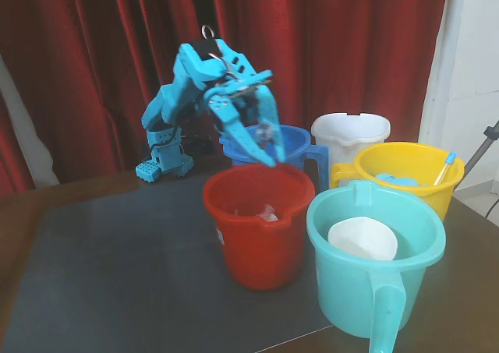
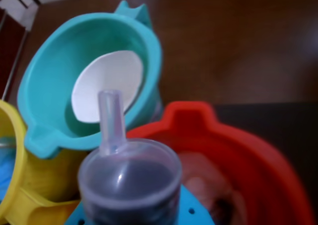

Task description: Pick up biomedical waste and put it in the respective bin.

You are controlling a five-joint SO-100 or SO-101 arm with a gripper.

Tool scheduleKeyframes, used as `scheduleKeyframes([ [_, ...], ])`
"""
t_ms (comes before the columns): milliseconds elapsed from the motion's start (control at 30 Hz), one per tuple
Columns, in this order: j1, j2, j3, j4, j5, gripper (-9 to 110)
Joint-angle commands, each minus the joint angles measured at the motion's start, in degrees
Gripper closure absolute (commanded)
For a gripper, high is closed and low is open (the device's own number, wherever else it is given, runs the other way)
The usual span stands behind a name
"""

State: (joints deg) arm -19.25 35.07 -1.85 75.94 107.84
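Plainly, pincer (image 1: pixel 269 146) grips syringe (image 2: pixel 126 178) above red bucket (image 1: pixel 257 248).

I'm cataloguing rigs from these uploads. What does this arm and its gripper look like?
The arm is bright cyan-blue plastic throughout, built of blocky segments on a studded base. A small metal ring sits on top. The gripper has two long, tapering blue fingers, with dark hardware near their hinge.

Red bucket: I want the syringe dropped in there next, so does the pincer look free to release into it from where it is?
Probably yes. The pincer holds the syringe above the red bucket's open back rim, with nothing between them; the blue bucket stands just behind.
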Motion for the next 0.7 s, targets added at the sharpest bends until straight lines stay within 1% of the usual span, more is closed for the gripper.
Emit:
scheduleKeyframes([
  [0,1.0,0.8,-4.7,-2.2,-0.2,102],
  [233,1.0,0.7,-5.1,-2.4,-0.2,102],
  [367,1.2,0.4,-5.1,-4.8,-0.2,102],
  [500,4.4,0.7,-5.1,-5.5,-0.8,102],
  [600,4.6,0.7,-5.1,-5.3,-1.0,101],
  [667,4.6,0.7,-5.2,-5.4,-3.8,101],
])
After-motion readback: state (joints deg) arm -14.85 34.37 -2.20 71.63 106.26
